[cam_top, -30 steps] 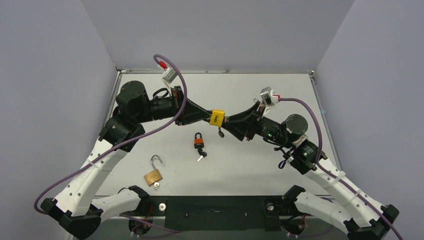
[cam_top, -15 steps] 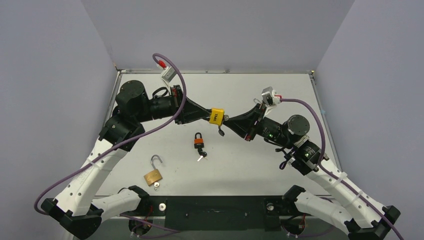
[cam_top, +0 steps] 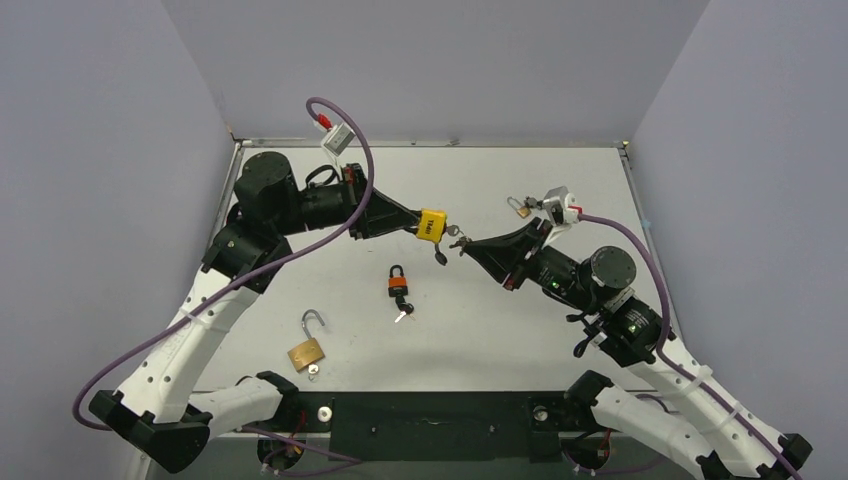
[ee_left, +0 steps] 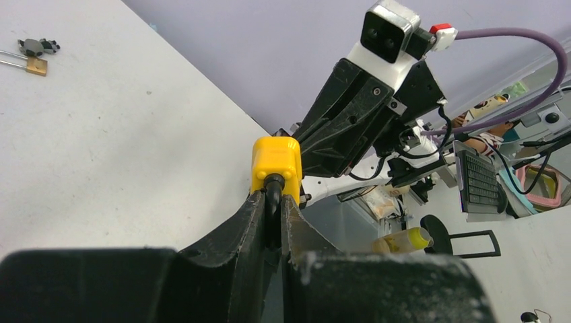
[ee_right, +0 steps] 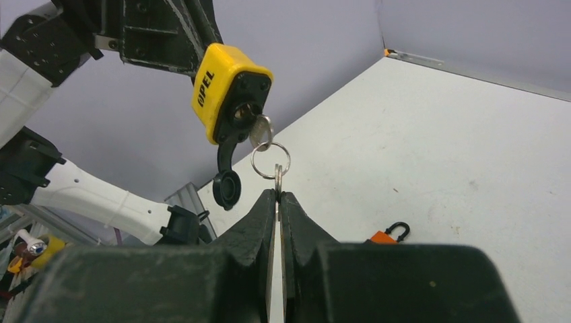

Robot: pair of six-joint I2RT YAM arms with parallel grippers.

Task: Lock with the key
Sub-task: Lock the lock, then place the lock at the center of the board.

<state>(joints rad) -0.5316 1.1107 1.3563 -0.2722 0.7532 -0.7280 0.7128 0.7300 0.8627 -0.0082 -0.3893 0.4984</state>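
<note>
Left gripper [ee_left: 273,202]: fingers closed on the black shackle of the yellow padlock [ee_left: 276,160], which is held clear of the table [cam_top: 580,180].
Right gripper [ee_right: 277,195]: fingers closed on a thin metal tab [ee_right: 278,177] hanging from the key ring [ee_right: 271,160].
Right wrist view only: key [ee_right: 259,131] seated in the padlock's black keyway face (round dust cap [ee_right: 227,183] dangling below).
Padlock body: glossy, rounded block.

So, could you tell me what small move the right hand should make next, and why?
Probably let go and regrip the key itself: it sits in the yellow padlock, held by the left hand, but the right hand pinches only a thin metal tab on the ring dangling from it, so twisting would hardly turn it.
</note>
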